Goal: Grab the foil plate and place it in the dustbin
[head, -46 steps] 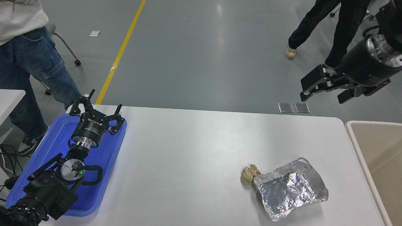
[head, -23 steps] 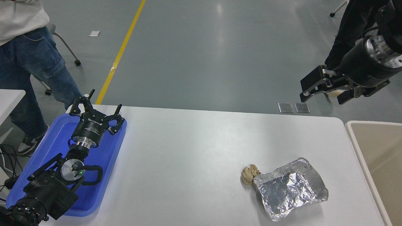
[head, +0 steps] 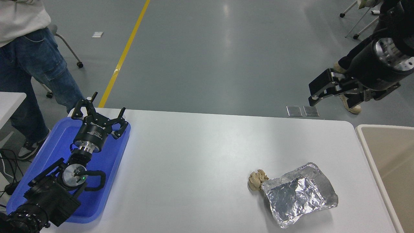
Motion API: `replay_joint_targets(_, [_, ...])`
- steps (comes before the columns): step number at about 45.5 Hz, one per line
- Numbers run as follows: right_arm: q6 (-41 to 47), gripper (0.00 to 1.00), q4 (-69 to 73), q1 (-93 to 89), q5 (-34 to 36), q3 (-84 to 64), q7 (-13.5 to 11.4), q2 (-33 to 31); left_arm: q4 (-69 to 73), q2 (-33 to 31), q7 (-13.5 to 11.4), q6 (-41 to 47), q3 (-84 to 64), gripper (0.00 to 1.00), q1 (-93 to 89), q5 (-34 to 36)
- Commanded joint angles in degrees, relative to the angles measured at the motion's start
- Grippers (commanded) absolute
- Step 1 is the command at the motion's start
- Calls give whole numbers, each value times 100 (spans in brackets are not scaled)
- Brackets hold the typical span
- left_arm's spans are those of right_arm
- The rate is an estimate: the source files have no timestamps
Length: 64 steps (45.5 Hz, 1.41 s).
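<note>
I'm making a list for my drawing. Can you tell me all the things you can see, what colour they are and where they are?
Foil plate: one, shiny silver, near right part of the table.
Paper wad: one, tan, touching the plate's left corner.
Table: one, white, filling the lower picture.
Tray: one, blue, table's left end.
Dustbin: one, beige with cream rim, right of the table.
Yellow line: one, on the grey floor.
Person: one, blue jeans, top left.
Shoes: two, tan, top right, behind the gripper.
Left gripper: black, open, over the tray.
Right gripper: black, open, raised beyond the table's far right edge.
</note>
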Motion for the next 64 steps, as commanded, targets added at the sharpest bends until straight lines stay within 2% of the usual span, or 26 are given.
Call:
replay_joint_targets(1, [0, 100, -80, -191, -1, 9, 0, 50, 0, 0, 0, 0, 0, 100, 0, 0])
replay_joint_targets(25, [0, 100, -862, -666, 104, 334, 8, 15, 0, 0, 0, 0, 0, 100, 0, 0])
replay_joint_targets(43, [0, 100, -871, -1228, -54, 466, 8, -160, 0, 0, 0, 0, 0, 100, 0, 0])
replay_joint_targets(46, [-184, 100, -853, -1403, -404, 466, 26, -169, 0, 0, 0, 0, 0, 100, 0, 0])
replay_joint_targets(57, [-483, 100, -836, -2203, -2583, 1370, 61, -450, 0, 0, 0, 0, 0, 100, 0, 0])
replay_joint_targets(64, [-580, 100, -836, -2801, -3297, 1758, 61, -512, 0, 0, 0, 0, 0, 100, 0, 0])
